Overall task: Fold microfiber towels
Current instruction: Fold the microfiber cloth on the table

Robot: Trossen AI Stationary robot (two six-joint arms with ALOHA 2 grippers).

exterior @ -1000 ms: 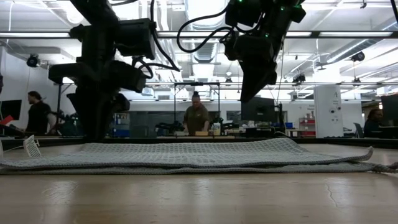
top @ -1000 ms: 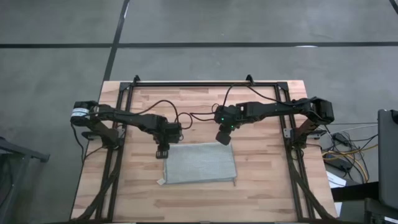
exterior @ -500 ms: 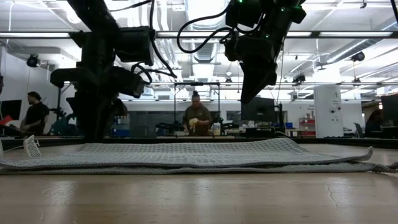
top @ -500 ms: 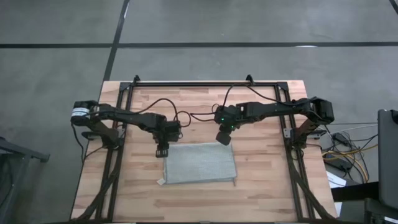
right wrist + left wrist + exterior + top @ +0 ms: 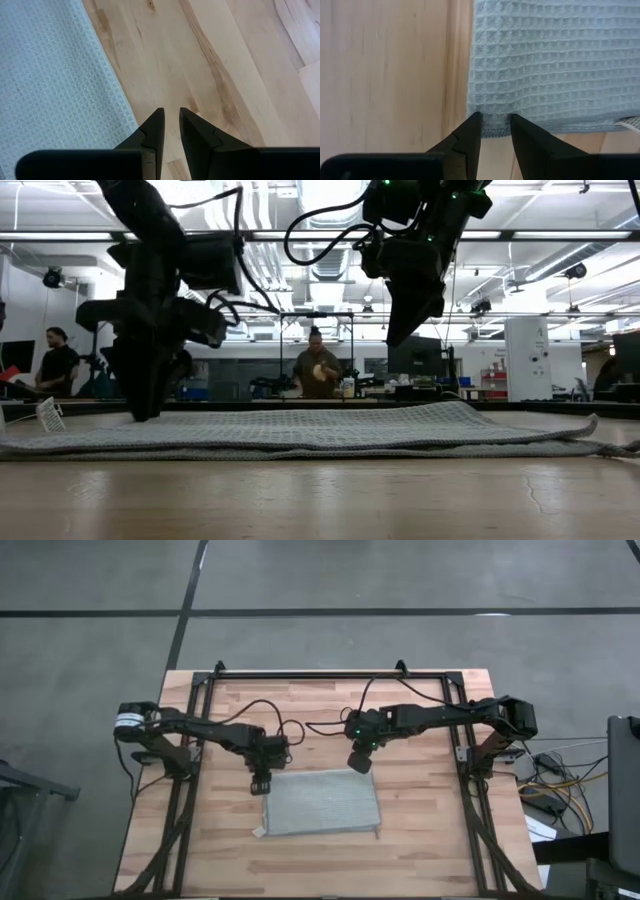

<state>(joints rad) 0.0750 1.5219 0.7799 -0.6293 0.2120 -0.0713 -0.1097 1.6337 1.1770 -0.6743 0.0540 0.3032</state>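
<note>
The grey-green microfiber towel (image 5: 322, 802) lies flat on the wooden table, folded into a rectangle of layers (image 5: 300, 432), its white tag (image 5: 259, 832) at the near left corner. My left gripper (image 5: 262, 786) points down over the towel's left edge by the far left corner (image 5: 492, 125), open, a fingertip on either side of a strip of cloth. My right gripper (image 5: 361, 764) hangs in the air (image 5: 395, 338) above the far right corner, over bare wood beside the towel's edge (image 5: 112, 95). It is open by a narrow gap with nothing in it. My left gripper comes from above at the towel's left edge (image 5: 495, 131), close to the far left corner. Whether its fingertips (image 5: 472, 125) touch the cloth, I cannot tell. The towel lies flat under it.
Black frame rails (image 5: 330, 674) run along the table's far side and down both flanks, with cables (image 5: 300, 726) between the arms. Bare wood (image 5: 430, 840) lies near and right of the towel. People stand in the room behind (image 5: 315, 370).
My left gripper has turned a little and sunk slightly over the towel's far left corner. The towel has stayed where it was.
</note>
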